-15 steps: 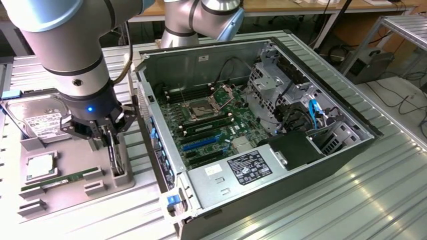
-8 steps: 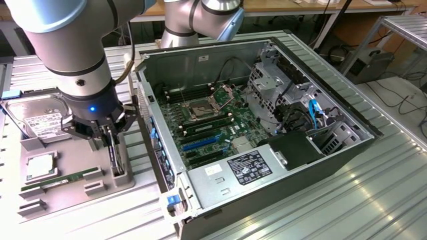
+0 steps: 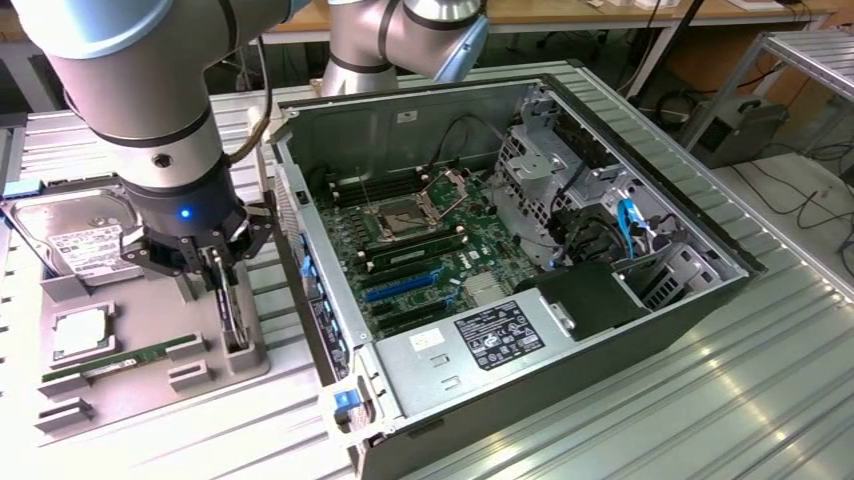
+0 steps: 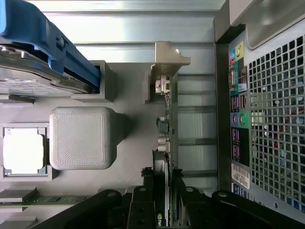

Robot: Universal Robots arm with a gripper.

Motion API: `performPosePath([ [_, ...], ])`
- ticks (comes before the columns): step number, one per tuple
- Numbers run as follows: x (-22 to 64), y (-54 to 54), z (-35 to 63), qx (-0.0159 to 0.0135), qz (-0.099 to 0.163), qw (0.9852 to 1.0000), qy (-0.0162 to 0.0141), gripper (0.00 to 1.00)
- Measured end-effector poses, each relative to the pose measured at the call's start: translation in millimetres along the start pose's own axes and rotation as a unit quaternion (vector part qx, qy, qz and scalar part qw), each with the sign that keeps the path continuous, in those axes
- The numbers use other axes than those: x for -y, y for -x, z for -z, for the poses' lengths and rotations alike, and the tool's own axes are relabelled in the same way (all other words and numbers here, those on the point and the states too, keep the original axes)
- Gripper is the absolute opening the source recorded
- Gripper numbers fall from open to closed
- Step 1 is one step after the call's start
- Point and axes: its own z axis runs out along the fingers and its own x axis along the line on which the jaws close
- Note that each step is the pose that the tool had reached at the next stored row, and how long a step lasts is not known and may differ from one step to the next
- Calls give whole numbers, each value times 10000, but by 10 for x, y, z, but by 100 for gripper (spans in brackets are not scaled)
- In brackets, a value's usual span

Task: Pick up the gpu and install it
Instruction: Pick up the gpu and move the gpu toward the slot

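A: Gripper [image 3: 224,288] [image 4: 163,175] state?
B: Half-closed. Its fingers [image 4: 147,180] straddle the gpu [image 3: 238,322] [image 4: 164,131], one on each face. It looks clamped, though contact is hard to confirm.
A: Card position?
B: On edge directly beneath the gripper, standing in the grey tray's [image 3: 154,310] slot — open computer case [image 3: 400,110] just beside.

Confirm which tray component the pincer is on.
The flat black GPU card standing on edge, gripped by the pincer; silver hard drive, square CPU and green RAM stick lie apart.
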Motion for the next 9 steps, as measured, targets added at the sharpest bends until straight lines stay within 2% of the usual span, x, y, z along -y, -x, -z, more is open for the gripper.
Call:
performPosePath([
  [5,2,7,62,-29,52,10000,42,26],
  [9,7,34,204,-41,71,9999,121,26],
])
